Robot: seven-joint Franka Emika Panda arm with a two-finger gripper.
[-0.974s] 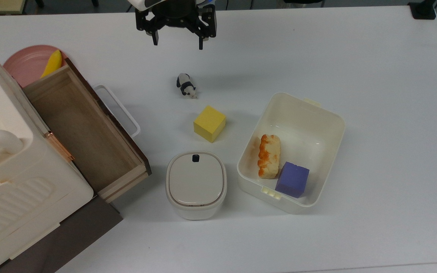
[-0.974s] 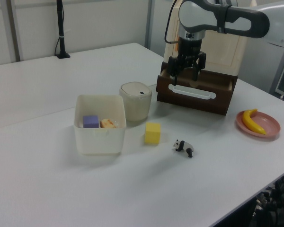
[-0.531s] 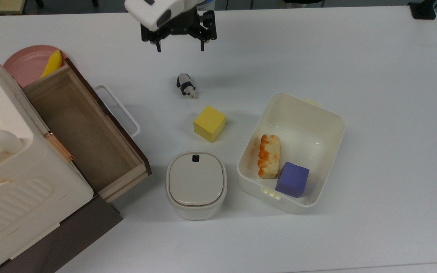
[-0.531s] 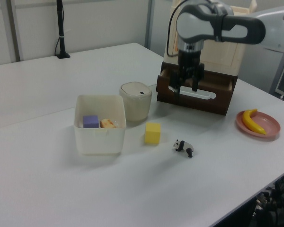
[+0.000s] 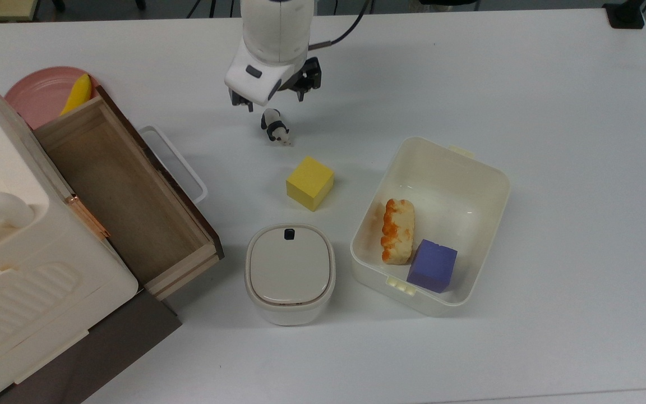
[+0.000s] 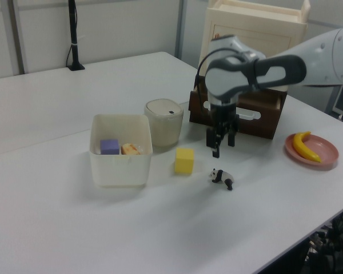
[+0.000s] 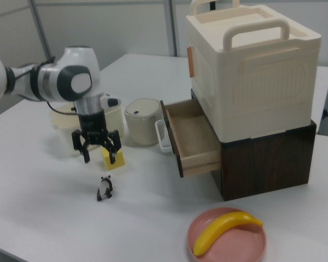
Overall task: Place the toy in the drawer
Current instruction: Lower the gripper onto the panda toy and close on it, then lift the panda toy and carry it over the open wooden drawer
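since a second ago my arm has swung down from the top edge of the top view toward the toy, and my fingers now hang just above it instead of well back from it; nothing else on the counter has shifted.

the counter fills nearly all of the top view. at its left edge sits the cream cabinet, and the drawer stands pulled out from it toward the middle, light wood inside, with nothing visible in it, its white loop handle pointing into the frame. in the right view the drawer sits in the centre of the frame, open, below the cream top box.

right of centre in the top view is the white bin, holding an orange-and-cream piece of toy food and a purple cube side by side. the round lidded container stands lower centre. the pink plate with a banana is at upper left. the yellow cube lies near the middle.

my fingers are spread wide, one to each side, touching nothing; the right view shows them open above the counter. the toy stands on the counter just below them in the top view, above the yellow cube, well apart from the drawer. in the left view the toy is lower right of the cube.
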